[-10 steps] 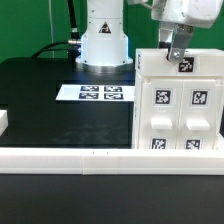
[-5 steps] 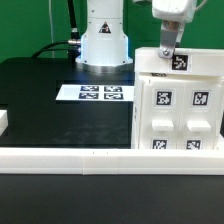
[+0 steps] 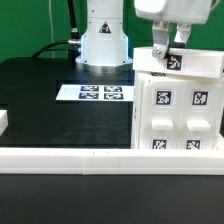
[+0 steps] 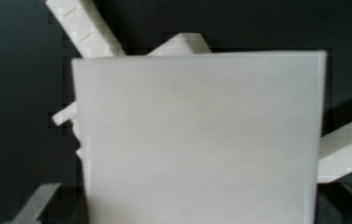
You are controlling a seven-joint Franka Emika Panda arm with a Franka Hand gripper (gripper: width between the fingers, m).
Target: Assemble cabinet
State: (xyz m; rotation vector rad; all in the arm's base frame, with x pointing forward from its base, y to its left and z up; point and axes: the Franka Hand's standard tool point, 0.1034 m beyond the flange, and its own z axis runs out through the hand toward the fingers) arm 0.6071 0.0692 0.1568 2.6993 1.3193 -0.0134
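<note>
The cabinet is a large white box with tagged drawer blocks on its front. It stands at the exterior view's right, against the border rail. A flat white top panel with a tag lies tilted on top of it. My gripper is over the panel's left end, with a finger on either side of it, shut on it. In the wrist view the panel fills the middle. My gripper straddles it, and one dark finger shows at each side.
The marker board lies flat on the black table in front of the robot base. A long white border rail runs along the near edge. A small white piece sits at the left edge.
My gripper has turned over the cabinet top. The tagged top panel has turned with it and now sits tilted.
</note>
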